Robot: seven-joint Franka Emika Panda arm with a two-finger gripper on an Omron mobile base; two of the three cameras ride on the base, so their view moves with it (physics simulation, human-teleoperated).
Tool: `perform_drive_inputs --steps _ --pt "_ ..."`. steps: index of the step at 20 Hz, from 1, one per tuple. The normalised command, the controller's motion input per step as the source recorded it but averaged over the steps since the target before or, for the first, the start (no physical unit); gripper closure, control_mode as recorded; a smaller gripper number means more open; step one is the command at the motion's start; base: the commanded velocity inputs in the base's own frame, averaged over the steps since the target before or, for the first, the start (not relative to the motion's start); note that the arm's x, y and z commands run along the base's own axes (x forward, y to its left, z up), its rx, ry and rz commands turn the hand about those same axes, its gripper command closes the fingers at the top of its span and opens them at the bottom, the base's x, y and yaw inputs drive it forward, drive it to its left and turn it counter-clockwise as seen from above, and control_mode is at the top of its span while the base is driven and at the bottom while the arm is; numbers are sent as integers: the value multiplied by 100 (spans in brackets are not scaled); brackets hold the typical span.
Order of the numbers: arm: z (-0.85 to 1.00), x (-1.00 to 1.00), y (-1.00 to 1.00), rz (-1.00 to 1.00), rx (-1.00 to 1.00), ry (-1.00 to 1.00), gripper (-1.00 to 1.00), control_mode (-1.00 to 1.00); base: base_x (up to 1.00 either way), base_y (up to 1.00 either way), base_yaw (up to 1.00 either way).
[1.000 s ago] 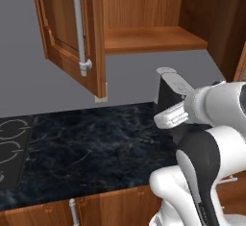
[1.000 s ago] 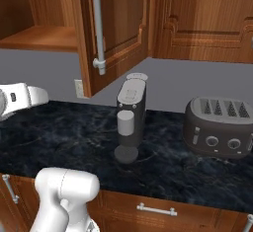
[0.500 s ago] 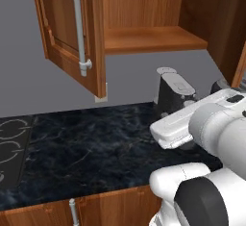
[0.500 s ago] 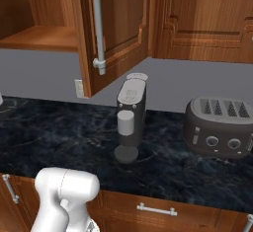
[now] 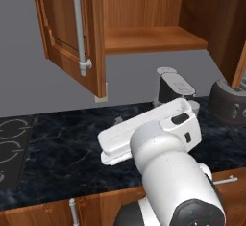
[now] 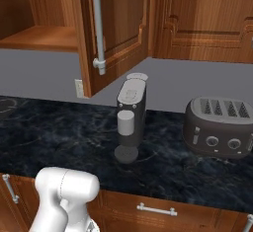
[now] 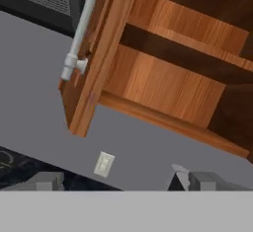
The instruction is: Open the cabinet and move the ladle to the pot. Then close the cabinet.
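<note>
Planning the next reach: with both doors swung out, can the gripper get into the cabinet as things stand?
Probably yes. Both doors of the cabinet stand open, and in the hand view the open gripper faces its bare interior from below with nothing between. No ladle is visible inside.

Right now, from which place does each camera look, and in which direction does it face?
Left base view: behind the arm on its left, facing forward over the white arm to the open cabinet and coffee machine.
Right base view: behind on the right, facing the counter, coffee machine and toaster; the arm's base shows at lower left.
Hand view: on the hand, tilted up at the cabinet's shelf; the open gripper shows at the bottom.
All three share the cabinet.
</note>
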Motion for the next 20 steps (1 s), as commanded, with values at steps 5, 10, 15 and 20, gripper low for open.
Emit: perform_drive_inputs --steps 5,10,15,20 --pt "0 59 69 -3 0 -15 -100 -100 0 0 0" --pt "0 66 66 -2 0 -13 -100 -100 0 0 0" --pt "-1 10 75 -3 0 -18 -100 -100 0 0 0" --pt "0 24 43 -7 0 -9 -100 -100 0 0 0"
